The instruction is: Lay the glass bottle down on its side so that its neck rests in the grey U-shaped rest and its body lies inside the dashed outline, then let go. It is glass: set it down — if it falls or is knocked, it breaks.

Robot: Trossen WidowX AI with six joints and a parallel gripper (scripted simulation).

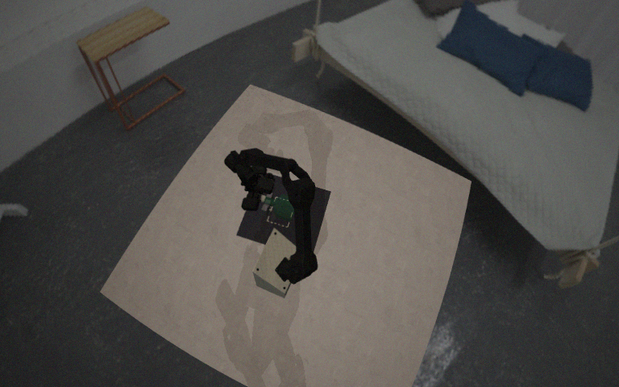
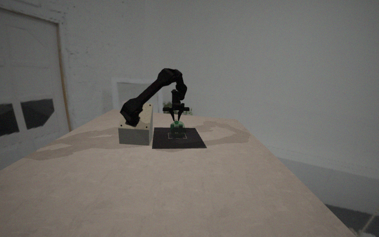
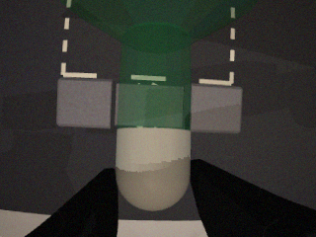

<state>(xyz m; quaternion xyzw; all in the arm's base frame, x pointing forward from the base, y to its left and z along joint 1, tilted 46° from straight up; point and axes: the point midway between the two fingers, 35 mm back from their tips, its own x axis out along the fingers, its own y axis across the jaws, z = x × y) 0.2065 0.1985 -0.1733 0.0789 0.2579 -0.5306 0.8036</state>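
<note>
The green glass bottle (image 1: 284, 208) (image 2: 177, 128) (image 3: 155, 61) lies roughly on its side, its pale rounded cap (image 3: 153, 173) toward my gripper (image 2: 176, 120) (image 3: 153, 174). The gripper points down and is shut on the capped neck end. In the wrist view, the neck passes over the middle of the grey U-shaped rest (image 3: 84, 104), with a block showing on each side. The body lies over the dashed outline (image 3: 65, 45), beyond the rest. Whether neck and body touch the rest and mat is not clear. The body's far end is outside the wrist view.
The dark mat (image 1: 319, 198) (image 2: 195, 142) (image 3: 276, 153) lies under the bottle and rest. A cream-topped block (image 1: 273, 255) (image 2: 134, 136) stands beside the mat, at the arm's base. The arm (image 1: 303, 223) (image 2: 150, 90) reaches over the mat from there.
</note>
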